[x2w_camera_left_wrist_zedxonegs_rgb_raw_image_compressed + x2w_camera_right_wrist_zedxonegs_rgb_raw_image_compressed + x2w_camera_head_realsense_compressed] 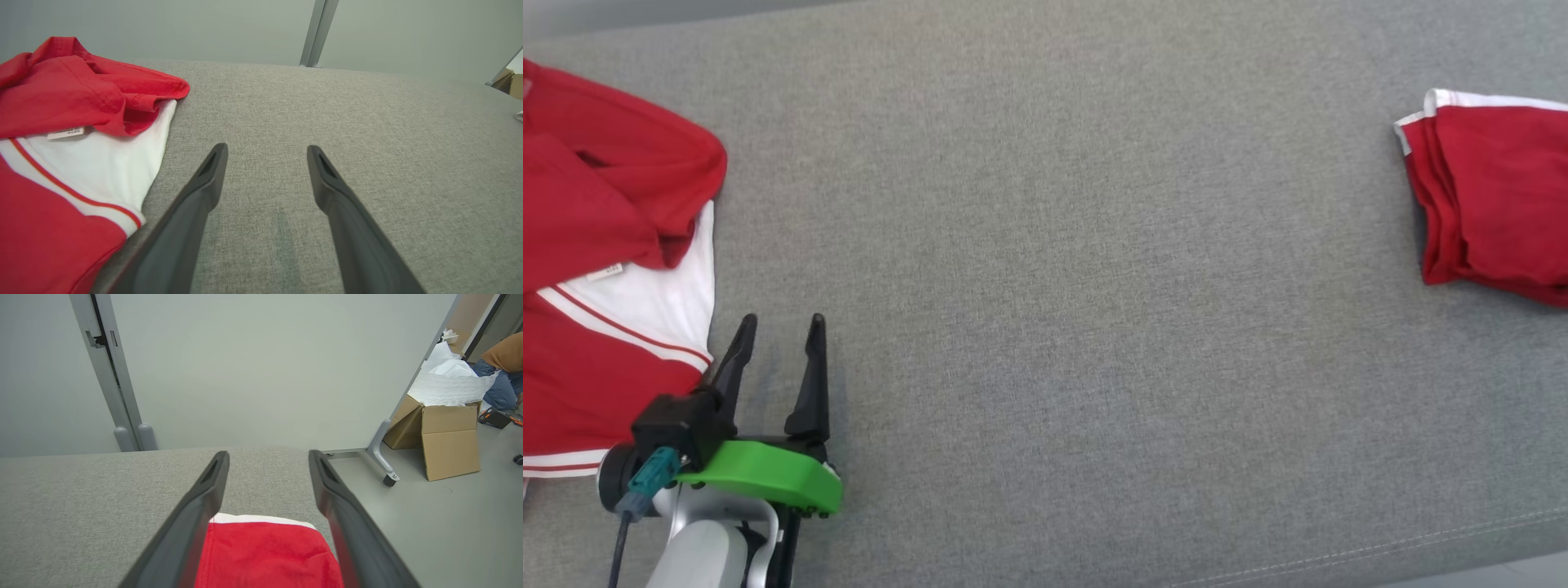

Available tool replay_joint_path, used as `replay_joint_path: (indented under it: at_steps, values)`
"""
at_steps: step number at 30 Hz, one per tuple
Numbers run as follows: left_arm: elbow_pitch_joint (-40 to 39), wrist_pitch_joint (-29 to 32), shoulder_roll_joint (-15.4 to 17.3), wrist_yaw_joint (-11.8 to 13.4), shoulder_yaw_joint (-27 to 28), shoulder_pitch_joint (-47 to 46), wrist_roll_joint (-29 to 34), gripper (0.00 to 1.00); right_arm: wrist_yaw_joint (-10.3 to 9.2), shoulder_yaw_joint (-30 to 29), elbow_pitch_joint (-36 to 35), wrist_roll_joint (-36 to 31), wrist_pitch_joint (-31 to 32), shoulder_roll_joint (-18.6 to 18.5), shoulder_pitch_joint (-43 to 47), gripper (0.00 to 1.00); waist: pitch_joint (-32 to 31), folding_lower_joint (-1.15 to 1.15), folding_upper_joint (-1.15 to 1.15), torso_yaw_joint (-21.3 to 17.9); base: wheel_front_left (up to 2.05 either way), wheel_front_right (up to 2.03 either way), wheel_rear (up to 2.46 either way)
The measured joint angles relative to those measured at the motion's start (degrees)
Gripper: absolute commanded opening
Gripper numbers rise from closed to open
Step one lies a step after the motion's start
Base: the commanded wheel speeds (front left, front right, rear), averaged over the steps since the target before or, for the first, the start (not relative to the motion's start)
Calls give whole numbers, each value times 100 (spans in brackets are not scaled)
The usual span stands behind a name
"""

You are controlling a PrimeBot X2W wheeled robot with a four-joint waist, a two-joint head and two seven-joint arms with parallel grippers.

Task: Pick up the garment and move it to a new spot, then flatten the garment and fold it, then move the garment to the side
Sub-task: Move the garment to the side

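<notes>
A folded red garment (pixel 1494 196) with a white trim lies at the far right edge of the grey fabric surface (pixel 1062 269). In the right wrist view my right gripper (pixel 268 453) is open above that folded red garment (pixel 265 555), with nothing between its fingers. A second red and white garment (pixel 596 269) lies crumpled at the far left, its label showing. My left gripper (pixel 783 320) stands open just right of it, fingers apart over bare fabric. The left wrist view has the same open gripper (pixel 266 148) beside the crumpled garment (pixel 61 163).
A pale partition wall (pixel 261 367) on a castor leg (pixel 384 461) stands behind the surface. Past it, on the floor to the right, are a cardboard box (pixel 449 441) with white packing and a crouching person (pixel 504 371). The surface's front seam (pixel 1380 547) runs at lower right.
</notes>
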Motion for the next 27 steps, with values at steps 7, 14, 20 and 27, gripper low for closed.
replay_joint_path:
  at_steps: [7, 14, 20, 27]
  values:
    - [277, -51, 13, 49, 197, 315, -52, 100, -33, 356, -347, -180, -817, 833, 870, 100, -554, 0, 0, -68, 0, 0, 0]
    - [409, -96, 10, 49, 261, 580, -54, 100, -41, 443, -584, -315, -814, 1325, 1590, 100, -1044, 0, 0, -113, 0, 0, 0]
    - [539, -99, -11, 52, 353, 953, -93, 100, -41, 411, -606, -400, -813, 1679, 2248, 100, -1422, 0, 0, -137, 0, 0, 0]
    - [544, -100, -105, 52, 332, 1142, -89, 100, -42, 46, -716, -812, -805, 1831, 2921, 100, -1772, 0, 0, -76, 0, 0, 0]
